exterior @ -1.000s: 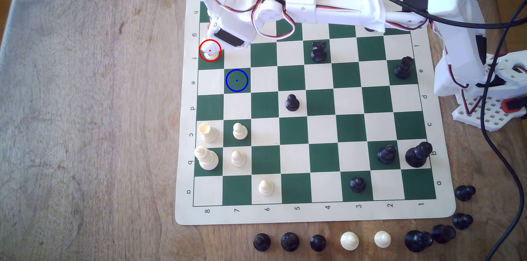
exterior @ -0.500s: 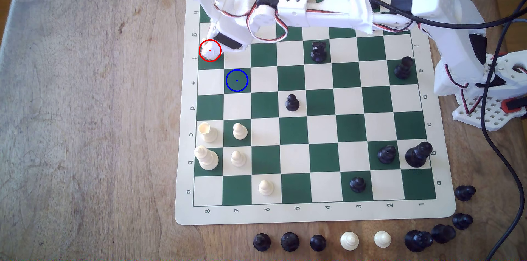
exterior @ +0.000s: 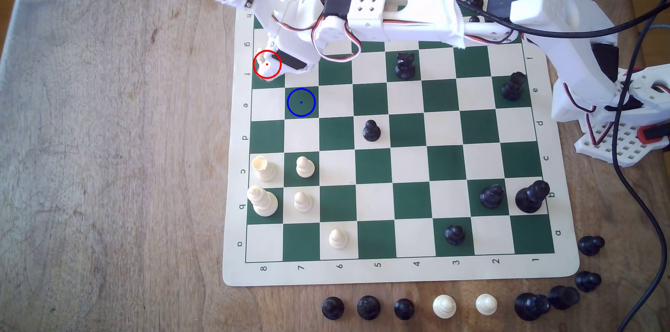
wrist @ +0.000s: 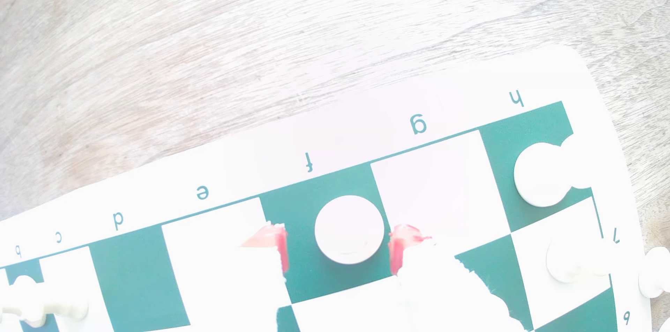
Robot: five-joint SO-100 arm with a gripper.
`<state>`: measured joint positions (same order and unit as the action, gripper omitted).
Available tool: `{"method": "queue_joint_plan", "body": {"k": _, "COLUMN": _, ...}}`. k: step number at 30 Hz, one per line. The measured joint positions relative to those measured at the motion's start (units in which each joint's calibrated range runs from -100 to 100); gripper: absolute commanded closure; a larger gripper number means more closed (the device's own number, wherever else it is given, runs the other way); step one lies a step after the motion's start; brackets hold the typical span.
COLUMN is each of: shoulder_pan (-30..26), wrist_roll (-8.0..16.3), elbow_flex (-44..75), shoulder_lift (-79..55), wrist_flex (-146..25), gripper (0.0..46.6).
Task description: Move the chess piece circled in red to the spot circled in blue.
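Chess piece [wrist: 349,229] upright, long axis vertical, between parted jaws.

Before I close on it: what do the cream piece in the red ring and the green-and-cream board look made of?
The cream-white chess piece looks like smooth moulded plastic: even colour, clean round outline. The green-and-cream chess board looks like a thin, flexible vinyl mat: rounded corners, printed letters, lying flat on the wooden table. The gripper stands open around the piece.
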<state>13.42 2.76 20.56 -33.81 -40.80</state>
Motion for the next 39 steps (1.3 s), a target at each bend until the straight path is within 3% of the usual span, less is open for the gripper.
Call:
{"method": "queue_joint_plan", "body": {"k": 23, "shoulder_pan": 0.0, "wrist_roll": 1.27, "elbow_flex": 0.27, "shoulder_lift": -1.59, "wrist_flex": 3.43, "gripper": 33.3}}
{"method": "queue_joint_plan", "body": {"k": 28, "shoulder_pan": 0.0, "wrist_roll": 1.27, "elbow_flex": 0.81, "shoulder_lift": -1.59, "wrist_flex": 3.43, "gripper": 36.0}}
{"method": "queue_joint_plan", "body": {"k": 32, "shoulder_pan": 0.0, "wrist_roll": 1.27, "elbow_flex": 0.9, "shoulder_lift": -1.59, "wrist_flex": 3.43, "gripper": 41.5}}
{"method": "queue_joint_plan", "body": {"k": 39, "shoulder_pan": -0.07, "wrist_roll": 1.22, "elbow_flex": 0.9, "shoulder_lift": -1.59, "wrist_flex": 3.43, "gripper": 43.4}}
